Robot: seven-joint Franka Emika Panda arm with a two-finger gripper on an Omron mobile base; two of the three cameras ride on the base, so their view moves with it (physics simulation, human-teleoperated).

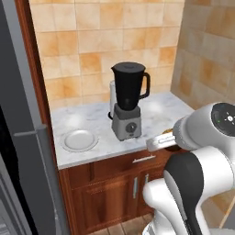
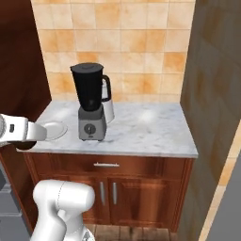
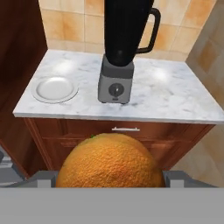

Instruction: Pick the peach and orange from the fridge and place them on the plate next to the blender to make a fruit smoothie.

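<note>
Orange clamped between the jaws of the gripper, held in front of the cabinet drawer, white plate bare on marble worktop, blender just beside it.

Tan tiled wall, marble counter, wooden cabinets

On the worktop the plate lies left of the blender; the orange sits, seemingly in front, off the worktop.

Glossy white rounded arm links with dark joint bands
</note>
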